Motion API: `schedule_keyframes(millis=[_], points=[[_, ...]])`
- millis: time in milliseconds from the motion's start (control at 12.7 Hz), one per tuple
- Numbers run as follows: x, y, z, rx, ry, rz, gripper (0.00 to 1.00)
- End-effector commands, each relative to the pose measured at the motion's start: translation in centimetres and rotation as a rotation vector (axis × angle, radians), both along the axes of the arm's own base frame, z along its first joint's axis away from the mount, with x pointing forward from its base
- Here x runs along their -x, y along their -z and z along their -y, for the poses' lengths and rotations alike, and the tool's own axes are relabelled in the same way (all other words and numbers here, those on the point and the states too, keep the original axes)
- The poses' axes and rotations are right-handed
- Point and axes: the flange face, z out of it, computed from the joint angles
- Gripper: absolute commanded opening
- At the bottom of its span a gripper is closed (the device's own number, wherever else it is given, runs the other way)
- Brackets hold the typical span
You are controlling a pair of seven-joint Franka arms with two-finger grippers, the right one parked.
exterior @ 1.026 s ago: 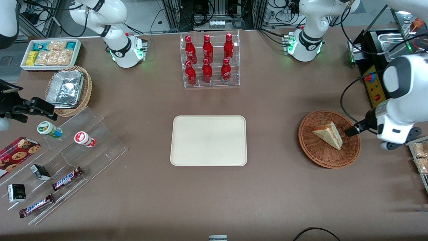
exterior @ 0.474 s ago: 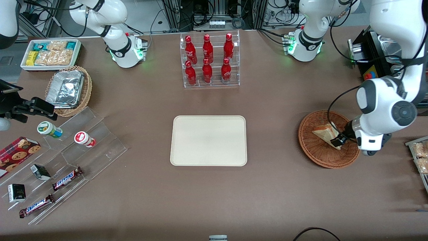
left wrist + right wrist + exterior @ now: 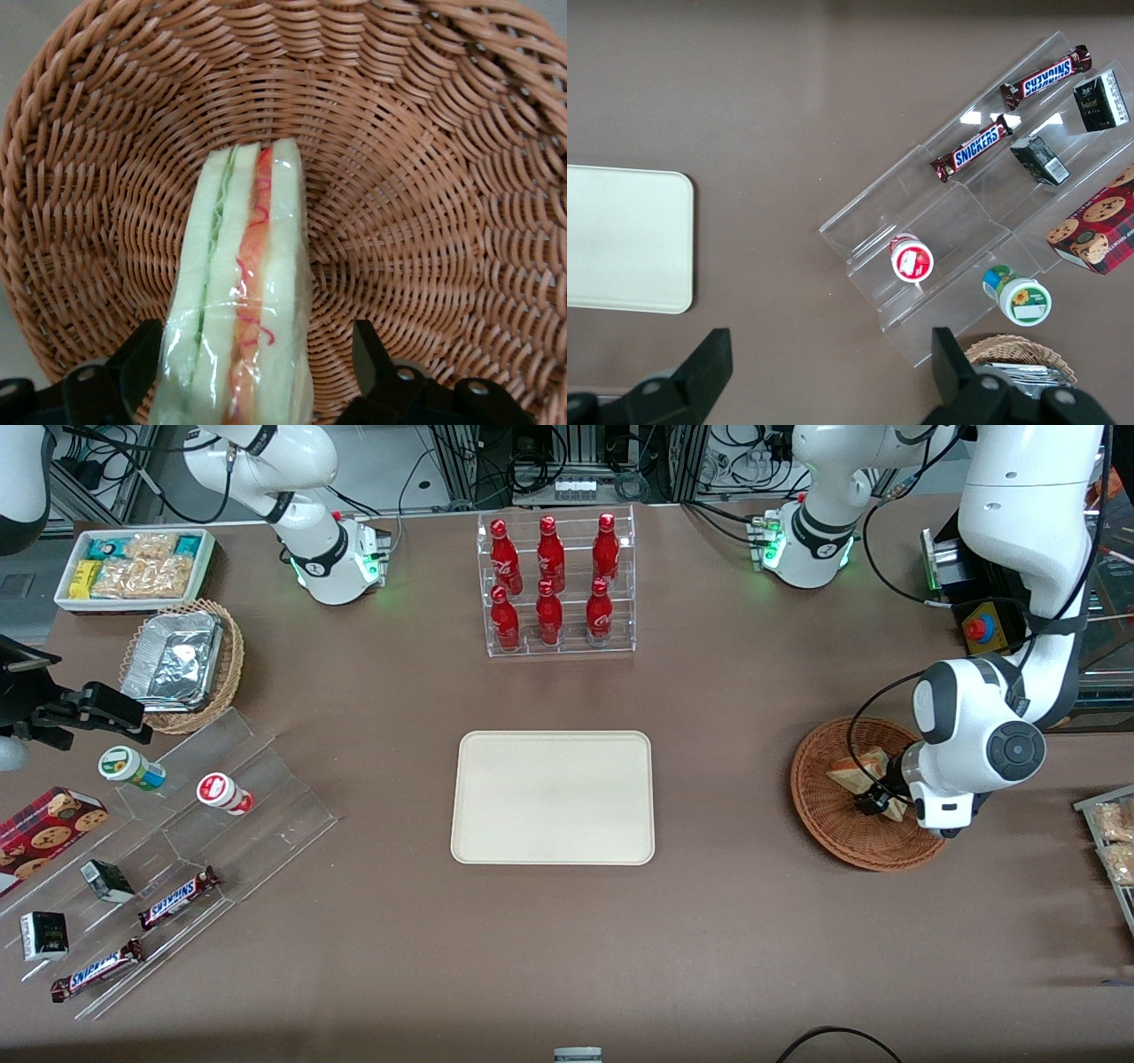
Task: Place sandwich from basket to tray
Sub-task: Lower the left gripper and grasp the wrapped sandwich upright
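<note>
Low inside the basket [image 3: 833, 828], at three o'clock from the tray [image 3: 554, 797] in the front view: the left arm's gripper [image 3: 873, 804], pointing down at the wicker floor. Claw spread wide, one finger [image 3: 142, 354] on each flank of the sandwich [image 3: 252, 292], the other finger [image 3: 368, 350] clearly apart from the wrap; cannot tell whether the first one touches. Nothing clamped yet.

Sandwich [image 3: 855, 771] lying in the basket's bowl, wrapped in clear film, cut edge up in the wrist view: pale bread, a thin green line, a broad orange-red band with red shreds. In the front view, parts of it showing at about ten o'clock and four o'clock from the gripper, only the middle hidden under the black gripper. Reddish-brown weave of the basket [image 3: 425, 177] all round it.

Tray flat on the brown table at mid-table, bare cream surface, well apart from the basket. Seen again from the parked arm's wrist as a rounded cream corner [image 3: 620, 239].

At twelve o'clock from the tray, a clear rack of red bottles [image 3: 558, 584]. Toward the parked arm's end of the table, at about ten o'clock from the tray, a tan wicker basket with a foil container [image 3: 182, 664], and a white bin of snack packets [image 3: 133, 567] farther from the camera
</note>
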Motion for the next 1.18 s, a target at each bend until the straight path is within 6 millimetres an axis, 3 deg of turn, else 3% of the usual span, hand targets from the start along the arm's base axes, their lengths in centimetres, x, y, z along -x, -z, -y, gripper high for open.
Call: schedule_keyframes(millis=[0, 237, 395, 632, 711, 947, 1105], points=[[0.5, 1.1, -0.2, -0.011, -0.018, 0.017, 0.88], [0.6, 1.8, -0.3, -0.009, -0.009, 0.006, 0.58], [0.6, 1.1, -0.3, -0.006, 0.000, -0.010, 0.48], [-0.7, -3.2, 0.4, -0.002, 0.011, -0.028, 0.36], [-1.4, -4.7, 1.3, -0.002, 0.029, -0.024, 0.36], [-3.9, -8.8, 7.0, 0.009, 0.162, 0.016, 0.32], [-3.8, -9.9, 11.5, 0.014, 0.241, 0.029, 0.32]])
